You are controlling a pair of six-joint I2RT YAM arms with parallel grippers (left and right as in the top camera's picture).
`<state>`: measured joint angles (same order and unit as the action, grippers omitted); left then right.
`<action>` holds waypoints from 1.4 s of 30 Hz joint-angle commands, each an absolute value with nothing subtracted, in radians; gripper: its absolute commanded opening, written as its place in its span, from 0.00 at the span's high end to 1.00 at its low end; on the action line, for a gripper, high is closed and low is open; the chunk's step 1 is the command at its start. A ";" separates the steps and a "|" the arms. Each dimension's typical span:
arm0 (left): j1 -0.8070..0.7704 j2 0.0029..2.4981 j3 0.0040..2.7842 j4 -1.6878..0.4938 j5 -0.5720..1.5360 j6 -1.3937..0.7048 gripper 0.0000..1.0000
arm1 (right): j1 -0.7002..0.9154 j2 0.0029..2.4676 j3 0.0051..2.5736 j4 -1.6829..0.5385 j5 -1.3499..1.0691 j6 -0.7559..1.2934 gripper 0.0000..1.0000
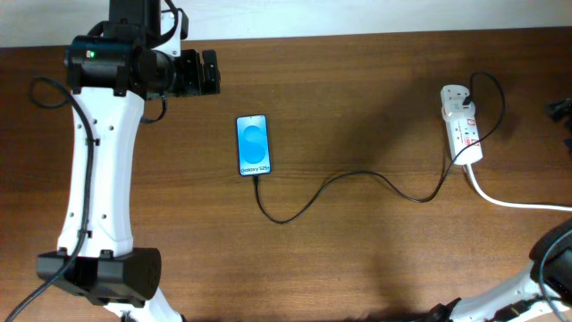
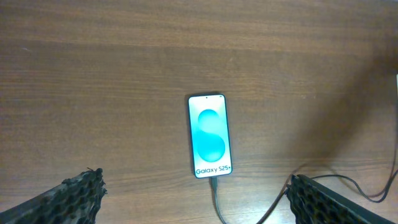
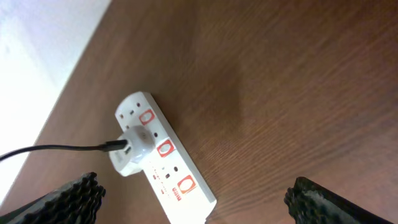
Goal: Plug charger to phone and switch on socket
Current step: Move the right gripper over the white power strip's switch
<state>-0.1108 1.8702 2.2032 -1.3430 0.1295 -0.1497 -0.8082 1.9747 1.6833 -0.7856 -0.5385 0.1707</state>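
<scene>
White socket (image 3: 180,180) with red switches (image 3: 165,148) on brown table (image 3: 298,93), black charger (image 3: 56,149) cable at its pale plug (image 3: 140,142)

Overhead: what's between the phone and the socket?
Only the charger cable, looping over the bare table from the lower end of the phone to the socket. The overhead view shows nothing else there.

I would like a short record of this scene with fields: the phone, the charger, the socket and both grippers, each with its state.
phone: flat on the table, screen lit blue
charger: black cable, tip at the phone's bottom edge, seemingly plugged in; other end in an adapter on the socket
socket: white strip at the right, red switches; on or off cannot be told
left gripper: open, holds nothing
right gripper: open, holds nothing, near the socket
</scene>
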 commanded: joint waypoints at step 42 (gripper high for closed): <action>-0.110 1.848 2.213 -1.341 0.122 -0.141 0.01 | -0.554 2.305 1.700 -0.659 -0.327 0.007 0.01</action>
<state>-0.1108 1.8702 2.2032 -1.3430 0.1299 -0.1497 -0.5713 2.2601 1.7000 -0.6456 -0.3538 0.0135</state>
